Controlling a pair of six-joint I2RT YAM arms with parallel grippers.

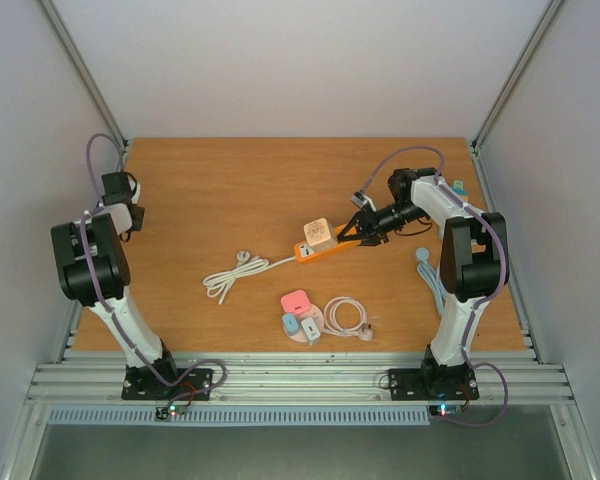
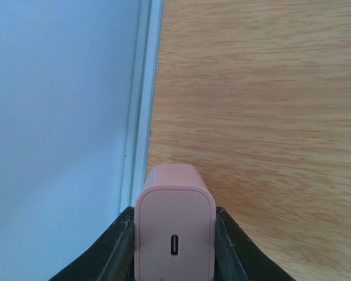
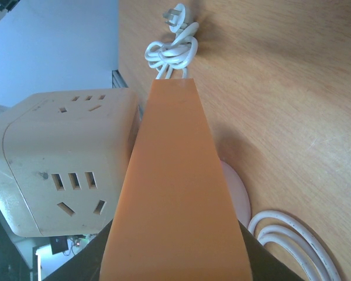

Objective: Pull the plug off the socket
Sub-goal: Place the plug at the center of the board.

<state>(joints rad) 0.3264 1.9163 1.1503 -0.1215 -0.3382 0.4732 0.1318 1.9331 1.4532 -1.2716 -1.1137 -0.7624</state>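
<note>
Wooden table [image 1: 230, 190]; orange power strip [image 1: 320, 247] lies mid-table, long axis roughly left-right, right jaws clamped on its right end; left jaws grip the pink plug [image 2: 174, 228] beside the left wall [image 2: 58, 117], well apart from it

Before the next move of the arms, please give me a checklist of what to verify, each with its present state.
1. Grip of the left pincer on the pink charger: ok, shut on it.
2. The pink charger apart from the orange power strip: ok.
3. Grip of the right pincer on the orange power strip: ok, shut on its end.
4. Bare table ahead of the charger for setting it down: ok.
5. Charger's prongs undamaged: cannot tell, they are hidden.
</note>
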